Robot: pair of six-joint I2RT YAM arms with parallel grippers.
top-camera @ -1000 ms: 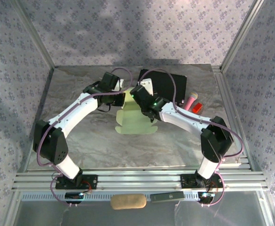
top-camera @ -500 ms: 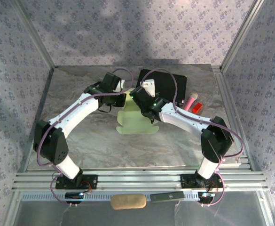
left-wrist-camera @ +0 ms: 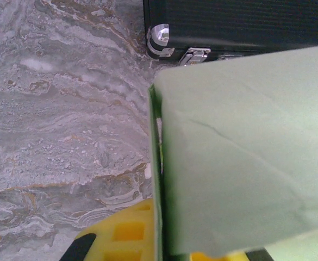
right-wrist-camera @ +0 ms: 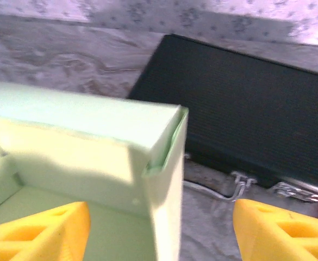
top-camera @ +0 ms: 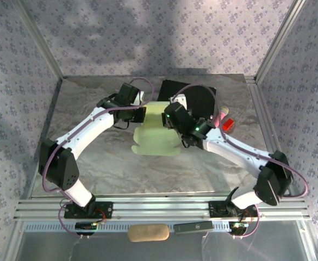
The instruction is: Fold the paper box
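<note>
At the left of the top view, the left gripper (top-camera: pixel 138 114) is closed tight on the far-left wall of the paper box (top-camera: pixel 156 136). The box sits mid-table on the marbled grey table (top-camera: pixel 93 163), with its back and side walls raised and its near flaps lying flat. To the right, the right gripper (right-wrist-camera: pixel 161 205) stands wide open over the box's far-right corner. Its 2 yellow fingers (right-wrist-camera: pixel 39 231) straddle the upright side wall and hold nothing. Further right and behind lies the black case (top-camera: pixel 197 98), with a pink cylinder (top-camera: pixel 219 117) beside it. The likeliest trouble is the thin card. With only 1 pinch on it, the free walls may sag or spring outward. A hard or skewed pull from the left could crease or tear the wall it grips. If the right jaws close off-line, they could crush the corner rather than seat it. A push toward the far side might drive the box against the case. The top view alone gives the whole outline, the flat scalloped front edge and both arms' reach. The left wrist view adds a faint crease across the card face, the card edge running down beside a yellow pad (left-wrist-camera: pixel 118 236), and the case's metal corner and latch. The right wrist view shows the box's inside and a corner seam that gapes slightly, not fully tucked.
</note>
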